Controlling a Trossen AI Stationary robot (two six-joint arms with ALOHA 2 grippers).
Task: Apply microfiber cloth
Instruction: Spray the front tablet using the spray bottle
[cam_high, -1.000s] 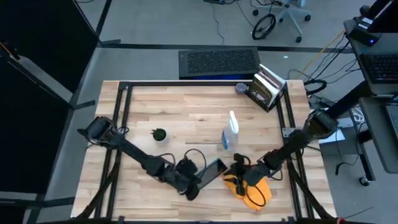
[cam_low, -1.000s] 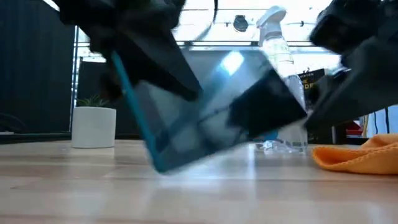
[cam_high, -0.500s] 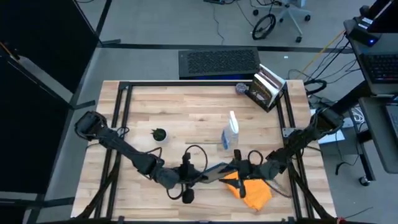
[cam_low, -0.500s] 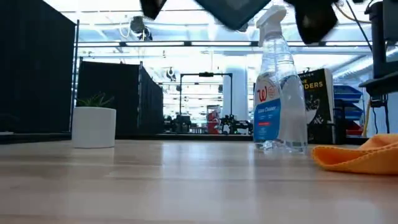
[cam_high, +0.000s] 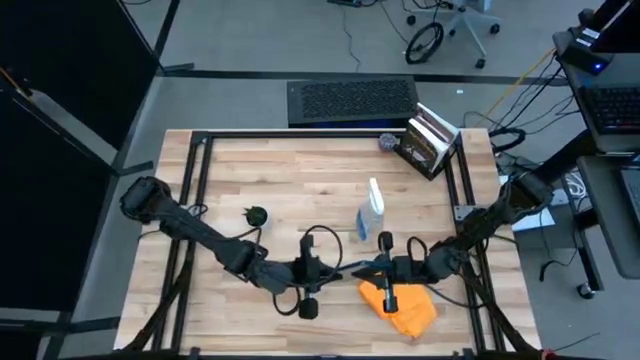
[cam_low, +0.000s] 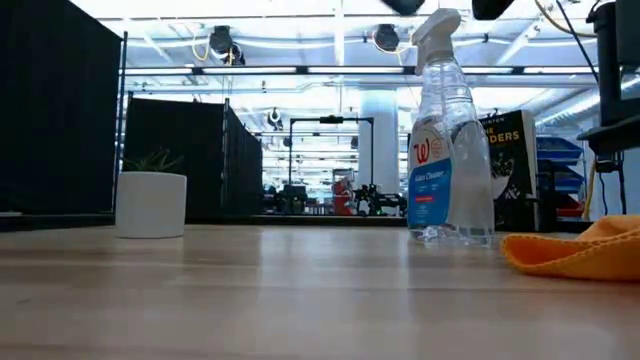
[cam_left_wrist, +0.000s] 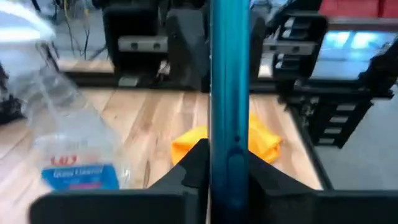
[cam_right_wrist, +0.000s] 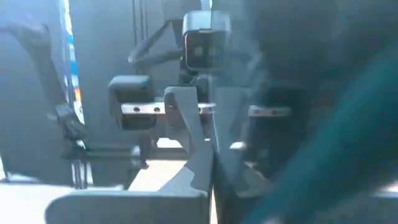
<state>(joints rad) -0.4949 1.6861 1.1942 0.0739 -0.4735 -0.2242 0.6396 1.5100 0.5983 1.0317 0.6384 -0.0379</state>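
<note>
The orange microfiber cloth (cam_high: 402, 306) lies crumpled on the table near the front edge, and no gripper touches it; it also shows in the low view (cam_low: 585, 250) and the left wrist view (cam_left_wrist: 188, 140). Above it and a little to its left hangs a dark tablet with a teal rim (cam_high: 352, 268), seen edge-on from above. My left gripper (cam_high: 325, 272) is shut on its left end. My right gripper (cam_high: 383, 268) is shut on its right end. Both are high over the table. My left gripper pinches the tablet's end between its two fingers, one finger (cam_left_wrist: 194, 167) on each face beside the teal rim (cam_left_wrist: 230, 124). The fingers come level from the table's left. The tablet stands on edge, lifted clear of the table. My right gripper meets the tablet's opposite end (cam_high: 372, 267), coming level from the table's right. In the left wrist view its dark fingers (cam_left_wrist: 186, 50) stand on either side of the teal rim. Its own wrist view is too blurred to show the hold more closely.
A clear spray bottle (cam_high: 370, 212) stands just beyond the grippers, toward the table's middle. A small potted plant (cam_high: 257, 215) stands at the left. Books (cam_high: 430, 140) stand at the far right corner. A black frame (cam_high: 195, 200) runs round the tabletop.
Both grippers have risen with the tablet. It was tilted low over the table and is now lifted clear, out of the low view, and turned on edge. The left gripper has hardly shifted sideways. The cloth has stayed where it was.
</note>
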